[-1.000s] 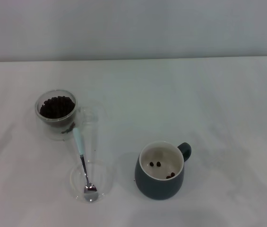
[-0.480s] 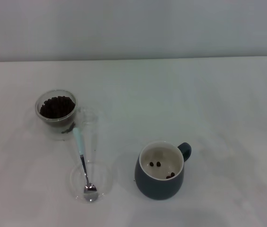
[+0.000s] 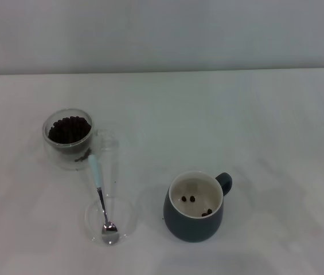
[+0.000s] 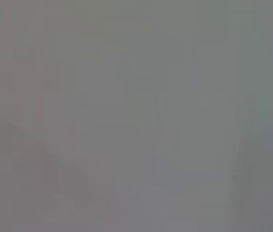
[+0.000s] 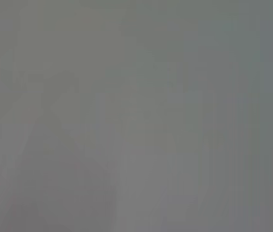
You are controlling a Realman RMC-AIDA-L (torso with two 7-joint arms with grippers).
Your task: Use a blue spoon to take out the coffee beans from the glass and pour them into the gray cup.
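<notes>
2 grippers are out of every view, so jaw state cannot be told. Blue spoon (image 3: pixel 100 192) lies bowl-down in a clear glass dish (image 3: pixel 125 220), handle toward the glass (image 3: pixel 67 137) of coffee beans (image 3: pixel 69 129); gray cup (image 3: pixel 195 207) stands apart to its right.

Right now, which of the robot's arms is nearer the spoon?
Cannot tell: neither arm shows in any view. The spoon lies on the robot's left side, its bowl in a glass dish, so the left arm likely has the shorter way.
</notes>
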